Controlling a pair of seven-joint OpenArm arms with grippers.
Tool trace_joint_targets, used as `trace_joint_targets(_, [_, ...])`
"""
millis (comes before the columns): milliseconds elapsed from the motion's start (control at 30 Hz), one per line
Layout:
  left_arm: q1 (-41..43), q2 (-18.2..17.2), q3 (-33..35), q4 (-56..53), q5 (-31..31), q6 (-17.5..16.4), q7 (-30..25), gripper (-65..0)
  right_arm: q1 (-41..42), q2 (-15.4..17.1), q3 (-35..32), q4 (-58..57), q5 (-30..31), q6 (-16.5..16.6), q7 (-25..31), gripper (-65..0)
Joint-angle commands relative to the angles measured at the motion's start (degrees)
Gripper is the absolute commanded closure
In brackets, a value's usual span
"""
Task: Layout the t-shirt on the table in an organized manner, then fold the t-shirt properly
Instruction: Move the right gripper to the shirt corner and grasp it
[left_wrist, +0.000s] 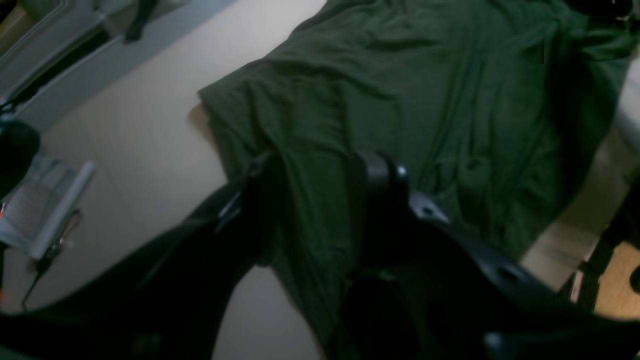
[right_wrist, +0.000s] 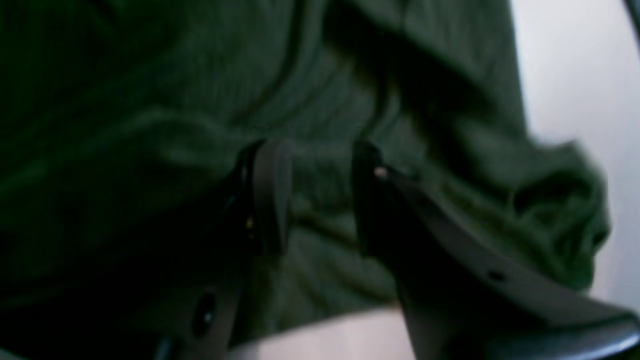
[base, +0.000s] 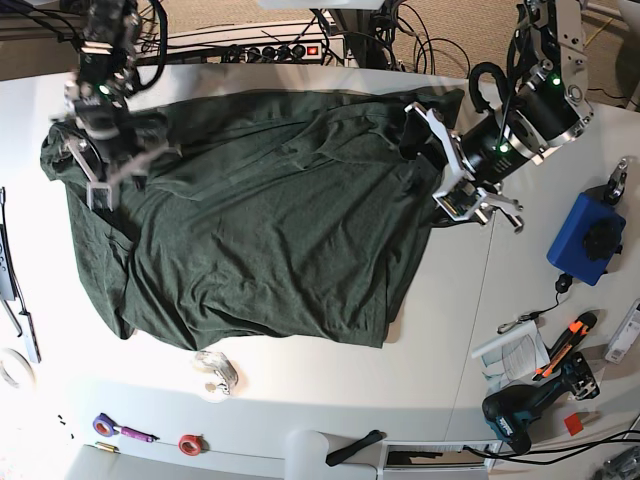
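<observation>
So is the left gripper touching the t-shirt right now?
Not touching. The left wrist view shows the t-shirt fabric lying on the table below the left gripper fingers, not pinched or lifted.

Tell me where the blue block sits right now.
In the base view the blue block lies on the white table near its right edge, just right of the left gripper and above the orange-handled tools.

you see the t-shirt (base: 260, 230) in plain dark forest green, no print, on the white table (base: 440, 330). your grippers are black, left gripper (left_wrist: 320, 170) and right gripper (right_wrist: 320, 160) alike. a blue box (base: 583, 240) sits by an orange-handled tool (base: 570, 335).
</observation>
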Motion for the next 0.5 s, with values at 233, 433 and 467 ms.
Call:
trace_joint_targets(233, [-3.3, -0.24, -0.17, 0.31, -0.7, 3.04, -0.35, -23.2, -1.11, 0.81, 12.5, 1.2, 11.74, 10.84, -2.6, -21.0])
trace_joint_targets(433, [-3.8, -0.22, -0.17, -0.02, -5.53, 1.77, 2.05, -23.2, -4.57, 0.79, 23.43, 0.2, 17.77, 10.91, -3.98, -21.0])
trace_joint_targets(467, [-3.52, -0.22, -0.17, -0.02, -5.6, 1.66, 2.23, -23.2, -5.42, 0.79, 26.16, -0.22, 19.82, 10.93, -3.58, -21.0])
